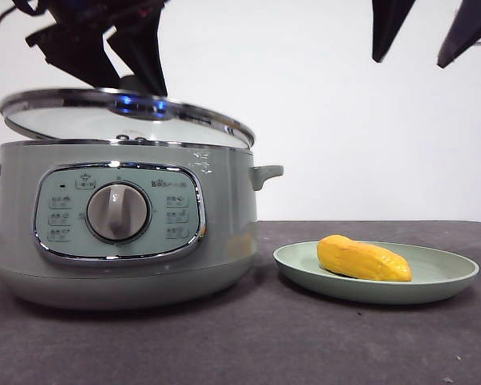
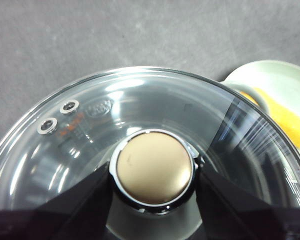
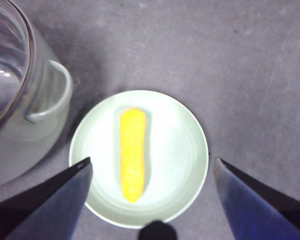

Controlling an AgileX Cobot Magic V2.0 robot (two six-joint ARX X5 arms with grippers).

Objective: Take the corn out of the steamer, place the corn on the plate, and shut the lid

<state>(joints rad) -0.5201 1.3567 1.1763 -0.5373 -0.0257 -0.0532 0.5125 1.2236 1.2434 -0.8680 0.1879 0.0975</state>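
Left hand (image 2: pixel 152 200) closed tight on the knob (image 2: pixel 155 167) of the lid (image 1: pixel 124 120), one finger on each side. Lid held tilted just over the steamer (image 1: pixel 120 233), likely so it can be set down flat to close the pot. Not shut yet.

Right hand (image 3: pixel 150 170) wide open, holding nothing, up high over the plate (image 3: pixel 182 150). Probably out of the way because its job looks done.

Corn (image 1: pixel 362 258) lying flat in the middle of the plate, beside the steamer on the dark counter (image 1: pixel 264 345).

One corn, one plate, one lid, one steamer, two hands.
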